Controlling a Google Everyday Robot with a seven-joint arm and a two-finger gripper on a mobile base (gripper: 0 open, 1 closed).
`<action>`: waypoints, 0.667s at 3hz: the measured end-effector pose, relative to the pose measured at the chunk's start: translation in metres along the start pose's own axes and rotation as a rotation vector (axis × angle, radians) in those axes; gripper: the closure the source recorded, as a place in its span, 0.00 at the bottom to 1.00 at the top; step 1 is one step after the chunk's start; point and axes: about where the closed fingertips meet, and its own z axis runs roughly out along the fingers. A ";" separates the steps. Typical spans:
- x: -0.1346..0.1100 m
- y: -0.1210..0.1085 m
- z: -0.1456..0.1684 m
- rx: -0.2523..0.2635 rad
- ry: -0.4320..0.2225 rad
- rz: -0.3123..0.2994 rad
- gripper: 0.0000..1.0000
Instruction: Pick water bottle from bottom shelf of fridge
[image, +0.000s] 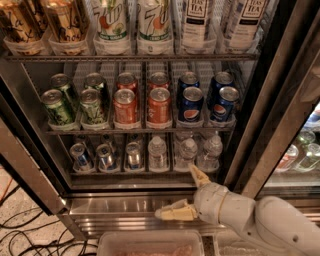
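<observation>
The gripper (186, 195), just below and in front of the bottom shelf (125, 173), has 2 pale tan fingers (176, 213), flat and tapering, set wide apart. They join a rounded off-white wrist housing (215, 202) below the shelf's right end. Behind it the arm (280, 227) is thick, smooth and glossy white, with a shadowed seam between its 2 bulbous segments.

Green aluminium cans (59, 106), orange-red cans (142, 102) and dark blue Pepsi cans (207, 100) stand on the middle wire rack (135, 131). Above them stand green-labelled 7UP bottles (132, 22), white-labelled tea bottles (220, 20) and amber bottles (40, 22). Silver-blue cans (106, 156) sit under the green ones. Black cables (30, 239) lie on the speckled floor (11, 200), lower left. A clear plastic bin (150, 236) sits just below the gripper (187, 195)
</observation>
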 end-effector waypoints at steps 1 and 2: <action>-0.026 -0.019 0.000 0.146 -0.183 0.044 0.00; -0.044 -0.037 0.006 0.252 -0.317 0.060 0.00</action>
